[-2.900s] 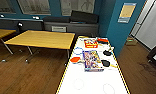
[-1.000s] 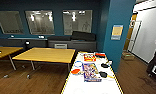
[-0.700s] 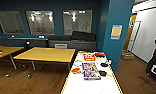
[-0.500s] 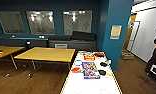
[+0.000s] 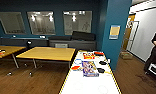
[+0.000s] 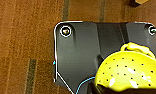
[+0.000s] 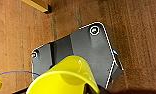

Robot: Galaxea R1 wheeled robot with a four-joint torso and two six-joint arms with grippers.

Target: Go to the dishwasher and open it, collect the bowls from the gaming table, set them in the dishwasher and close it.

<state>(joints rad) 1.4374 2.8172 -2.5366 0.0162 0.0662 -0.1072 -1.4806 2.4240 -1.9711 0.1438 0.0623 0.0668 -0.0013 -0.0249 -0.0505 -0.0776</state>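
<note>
In the left wrist view a yellow bowl with small holes (image 6: 129, 75) hangs over the robot's dark base plate, and my left gripper (image 6: 100, 88) is shut on its rim. The right wrist view has a smooth yellow bowl (image 7: 66, 77) above the base plate and the wooden floor, with my right gripper (image 7: 91, 88) shut on it. The dishwasher is out of view.
A long white table (image 5: 79, 85) with a yellow edge stands just ahead, carrying colourful boxes (image 5: 89, 68) and small dark items. Wooden tables (image 5: 47, 53) stand left. A blue pillar (image 5: 116, 32) rises at its far right corner. A person (image 5: 155, 53) stands at the right edge, near a doorway (image 5: 129, 32).
Since the oldest frame the head view has lifted and swung, so more of the back wall and the pillar shows. Over the last second it shifts only slightly.
</note>
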